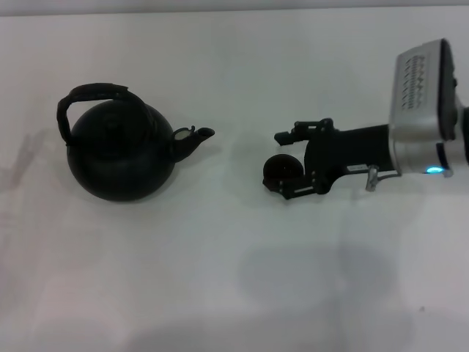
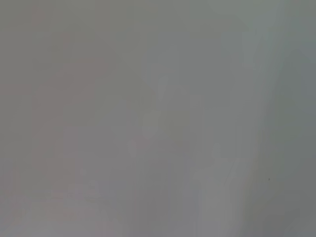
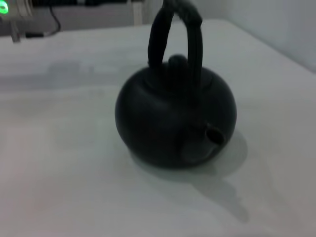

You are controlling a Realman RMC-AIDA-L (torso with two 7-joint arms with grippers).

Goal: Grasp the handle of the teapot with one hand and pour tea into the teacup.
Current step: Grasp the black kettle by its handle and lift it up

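The black round teapot stands upright at the left of the white table, its short spout pointing right. Its arched handle loops over the top. The small dark teacup sits to the right of the spout. My right gripper reaches in from the right, open, with one finger on each side of the teacup; the cup lies nearer the front finger. The right wrist view shows the teapot and its handle ahead, spout toward the camera, but not the cup. The left gripper is out of view.
The white table spreads around both objects. The left wrist view shows only a plain grey surface. A green light and dark cables lie beyond the table's far edge in the right wrist view.
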